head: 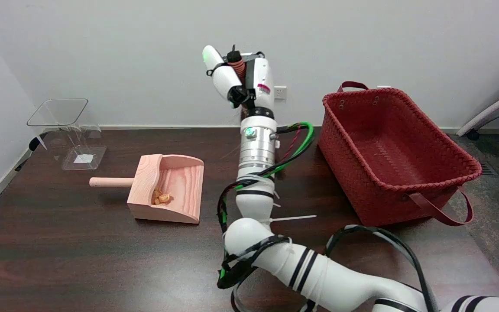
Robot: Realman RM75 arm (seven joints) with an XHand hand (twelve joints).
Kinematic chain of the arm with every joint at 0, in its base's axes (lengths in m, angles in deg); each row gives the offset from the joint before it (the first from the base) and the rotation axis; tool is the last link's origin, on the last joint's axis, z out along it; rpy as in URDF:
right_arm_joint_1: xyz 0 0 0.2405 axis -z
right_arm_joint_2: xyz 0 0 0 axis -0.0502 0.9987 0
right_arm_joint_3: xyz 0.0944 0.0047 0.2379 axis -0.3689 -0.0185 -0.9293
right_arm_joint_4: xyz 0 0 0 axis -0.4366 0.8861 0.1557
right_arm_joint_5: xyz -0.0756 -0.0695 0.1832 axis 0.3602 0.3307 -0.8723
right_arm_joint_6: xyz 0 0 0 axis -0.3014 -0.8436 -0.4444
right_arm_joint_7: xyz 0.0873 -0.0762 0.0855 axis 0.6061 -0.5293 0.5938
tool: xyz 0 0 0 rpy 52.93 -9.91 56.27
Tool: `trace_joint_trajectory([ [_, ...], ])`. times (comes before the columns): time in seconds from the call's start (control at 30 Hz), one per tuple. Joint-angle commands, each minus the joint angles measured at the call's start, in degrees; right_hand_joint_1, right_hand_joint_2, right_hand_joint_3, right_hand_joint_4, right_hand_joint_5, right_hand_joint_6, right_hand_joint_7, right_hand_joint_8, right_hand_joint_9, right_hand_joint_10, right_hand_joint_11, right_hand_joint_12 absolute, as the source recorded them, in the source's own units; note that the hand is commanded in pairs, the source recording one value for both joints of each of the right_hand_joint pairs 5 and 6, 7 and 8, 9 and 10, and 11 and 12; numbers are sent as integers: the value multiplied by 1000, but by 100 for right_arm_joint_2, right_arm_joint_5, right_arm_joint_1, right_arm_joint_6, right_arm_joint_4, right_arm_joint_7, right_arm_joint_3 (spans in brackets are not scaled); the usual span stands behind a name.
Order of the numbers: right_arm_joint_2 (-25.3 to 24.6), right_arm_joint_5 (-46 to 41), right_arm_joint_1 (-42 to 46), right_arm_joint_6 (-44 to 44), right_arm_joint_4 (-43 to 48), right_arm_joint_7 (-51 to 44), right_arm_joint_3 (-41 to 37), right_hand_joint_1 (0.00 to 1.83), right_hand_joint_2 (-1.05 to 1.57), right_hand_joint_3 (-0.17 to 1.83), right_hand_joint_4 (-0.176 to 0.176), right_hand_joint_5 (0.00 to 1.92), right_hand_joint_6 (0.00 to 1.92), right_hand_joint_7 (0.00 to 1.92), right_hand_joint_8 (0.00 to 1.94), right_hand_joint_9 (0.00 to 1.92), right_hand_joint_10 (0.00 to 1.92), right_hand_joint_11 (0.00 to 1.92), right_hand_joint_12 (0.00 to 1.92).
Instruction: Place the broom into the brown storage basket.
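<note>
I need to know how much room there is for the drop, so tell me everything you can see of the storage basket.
The storage basket is a reddish-brown rectangular tub of woven strands, with walls flaring outward to a braided rim. A strap handle loops from the near end and another rises at the far end. It stands upright on the dark table, at the right, and nothing shows inside it. The right hand is raised to its left, apart from it.

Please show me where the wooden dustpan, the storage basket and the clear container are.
wooden dustpan (180, 182), head view, on its inner floor.
storage basket (340, 143), head view, on its left outer wall.
clear container (59, 110), head view, on its open top.
</note>
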Motion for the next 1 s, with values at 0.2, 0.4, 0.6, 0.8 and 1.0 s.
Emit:
trace_joint_trajectory([
  [0.2,1436,45,330,49,1823,-1457,-212,784,1571,-107,0,1920,1920,1920,1920,1920,1920,1920,1920],
  [0.4,2050,-205,306,81,2213,-1418,-369,781,1571,-62,0,1920,1920,1920,1920,1920,1920,1920,1920],
  [0.6,2507,-225,377,56,2452,-1400,-630,782,1571,-64,0,1920,1920,1920,1920,1920,1920,1920,1920],
  [0.8,2951,-359,496,93,2418,-812,-998,772,1571,-43,0,1920,1920,1920,1920,1920,1920,1920,1920],
  [1.0,3289,-368,562,96,2050,75,-1306,761,1571,-46,0,1920,1920,1920,1920,1920,1920,1920,1920],
])
